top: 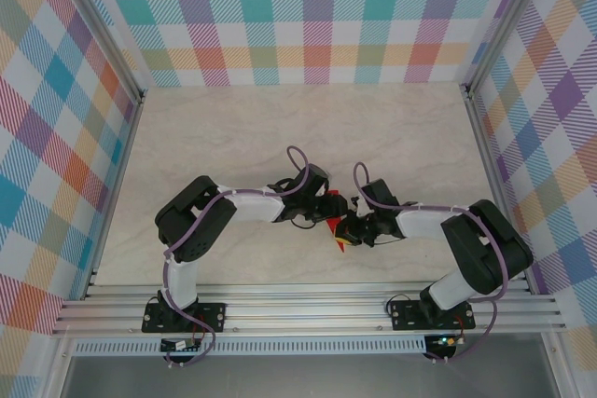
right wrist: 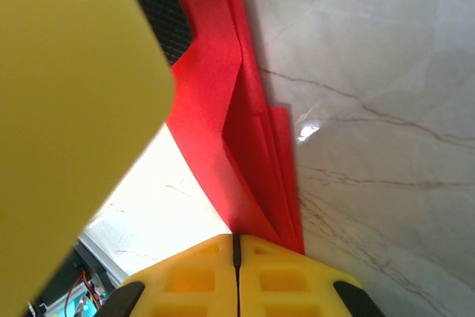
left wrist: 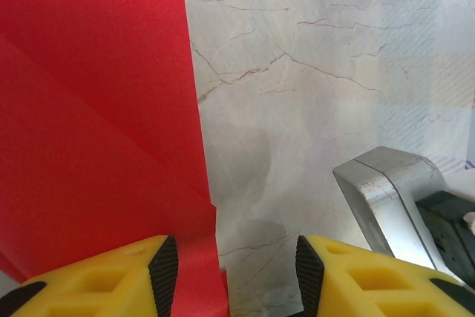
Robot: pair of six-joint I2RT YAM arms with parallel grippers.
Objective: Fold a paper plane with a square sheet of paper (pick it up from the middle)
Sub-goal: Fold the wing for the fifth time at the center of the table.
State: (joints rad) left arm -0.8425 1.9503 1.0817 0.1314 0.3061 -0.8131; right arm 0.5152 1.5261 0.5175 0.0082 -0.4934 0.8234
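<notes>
My right gripper point(right wrist: 236, 252) is closed tight on the stacked edges of the paper plane point(right wrist: 245, 131). It pinches the red layers together so the creases cannot spring apart. From that pinch the paper runs flat along the surface point(right wrist: 386, 72), between my two arms, near the middle of the near side. My left gripper point(left wrist: 231, 261) stands half apart and grips nothing (one pad sits over the red sheet, the other over bare marble). I judge it straddles the paper's edge, ready for the next fold.
</notes>
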